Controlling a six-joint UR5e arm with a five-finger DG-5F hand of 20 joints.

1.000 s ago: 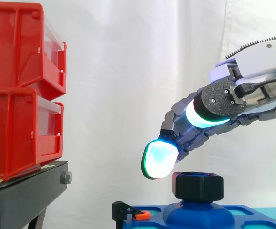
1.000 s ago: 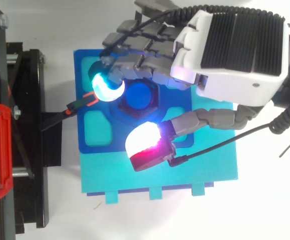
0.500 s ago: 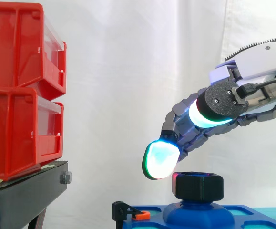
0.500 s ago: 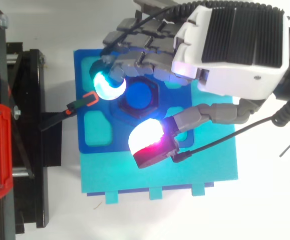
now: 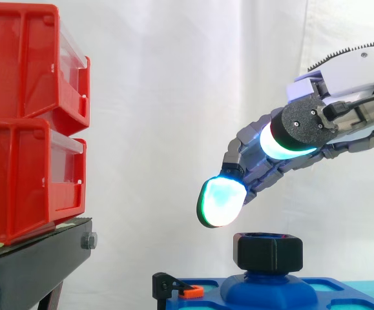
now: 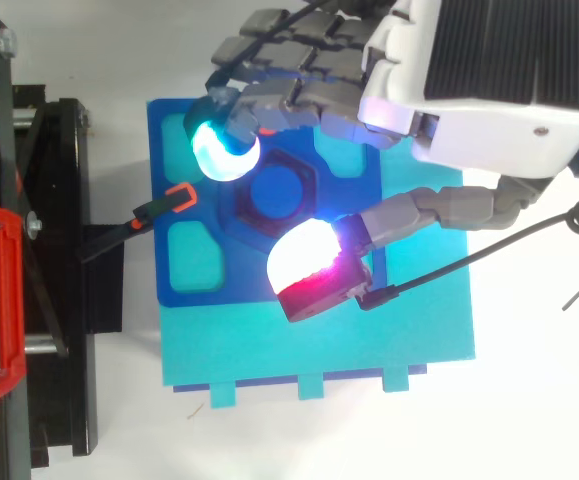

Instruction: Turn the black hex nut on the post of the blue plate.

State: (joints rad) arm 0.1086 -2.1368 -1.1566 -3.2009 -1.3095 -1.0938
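The black hex nut point(image 5: 269, 252) sits on the blue post of the blue plate point(image 5: 316, 289), low in the side view. From above, the hex nut point(image 6: 275, 193) rings the blue post top in the middle of the blue plate point(image 6: 194, 255). My hand point(image 6: 489, 70) hovers above the nut, coming in from the right. Its fingers are spread and relaxed, touching nothing. In the side view the hand point(image 5: 348, 77) hangs clear, with a glowing fingertip point(image 5: 220, 201) a short gap above the nut's left edge.
Two stacked red bins point(image 5: 25, 123) stand on a black stand point(image 5: 35, 265) at the left. A black clamp with an orange tip point(image 6: 164, 203) holds the plate's left edge. The plate rests on a cyan base point(image 6: 419, 320).
The hand has lifted a little and shifted away from the nut. The gap between the fingertip and the nut has grown. The nut has not visibly moved.
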